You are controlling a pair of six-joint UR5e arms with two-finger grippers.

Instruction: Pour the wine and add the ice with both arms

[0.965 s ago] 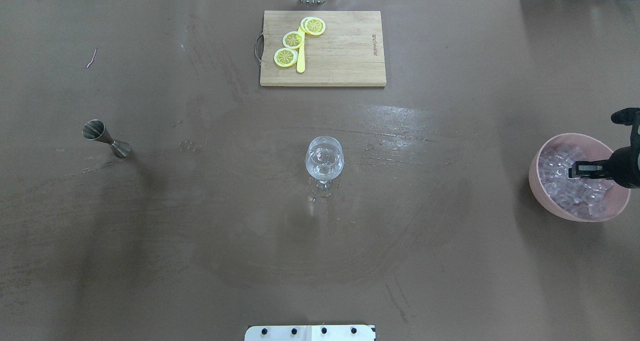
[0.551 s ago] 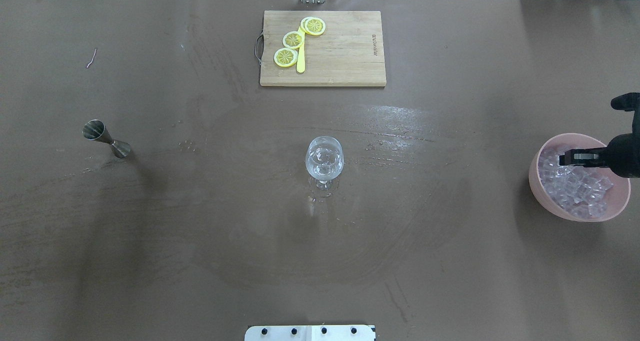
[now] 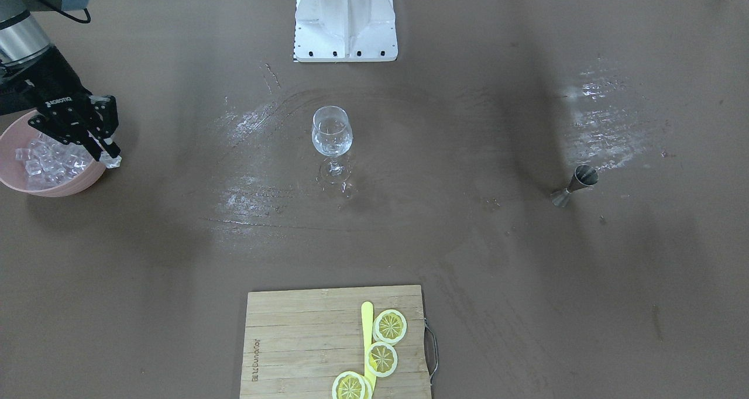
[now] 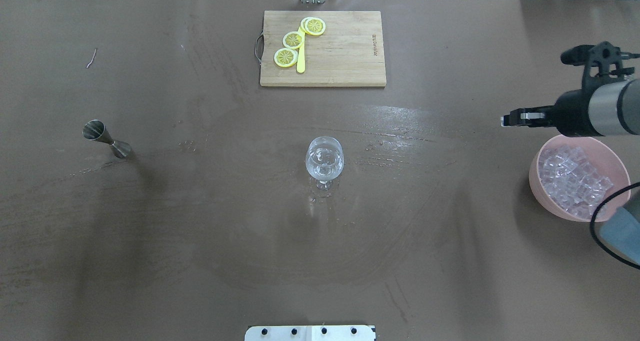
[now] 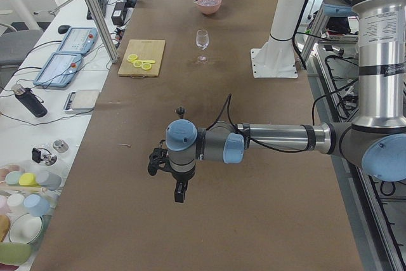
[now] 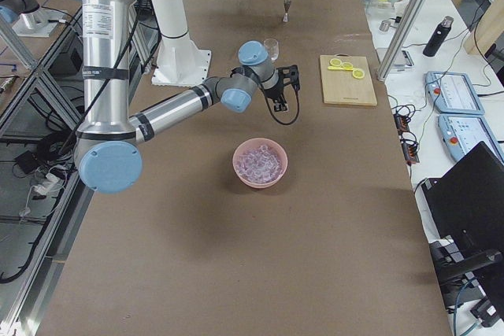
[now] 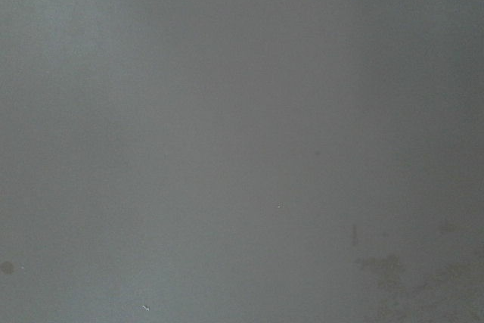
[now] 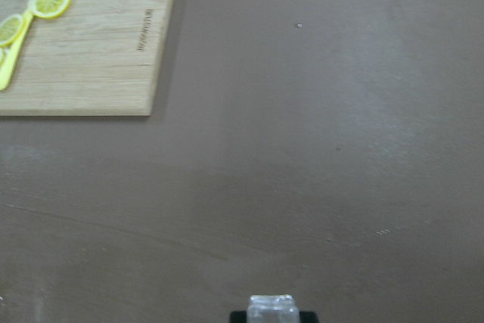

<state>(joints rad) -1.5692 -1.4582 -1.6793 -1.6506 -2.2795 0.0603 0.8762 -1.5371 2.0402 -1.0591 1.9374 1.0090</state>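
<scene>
My right gripper (image 4: 506, 120) is shut on one clear ice cube (image 3: 113, 162), held just beyond the bowl's rim on the wine-glass side; the cube (image 8: 273, 309) shows between the fingertips in the right wrist view. More ice (image 4: 572, 178) fills the pink bowl (image 4: 536, 183). The stemmed glass (image 4: 324, 161) stands upright mid-table with a little clear wine and something glassy in it. My left gripper (image 5: 179, 191) hangs over bare table far to the left, seen only in the exterior left view, so I cannot tell whether it is open or shut.
A steel jigger (image 4: 106, 138) stands on the left part of the table. A wooden cutting board (image 4: 345, 56) with lemon slices (image 4: 293, 39) and a yellow stick lies at the far edge. The white pedestal base (image 3: 345, 21) sits at the robot's side. Wet smears surround the glass.
My right gripper has lifted out of the bowl's ice and moved up and toward the table's far side and centre, carrying one cube. Glass, jigger and board are unmoved.
</scene>
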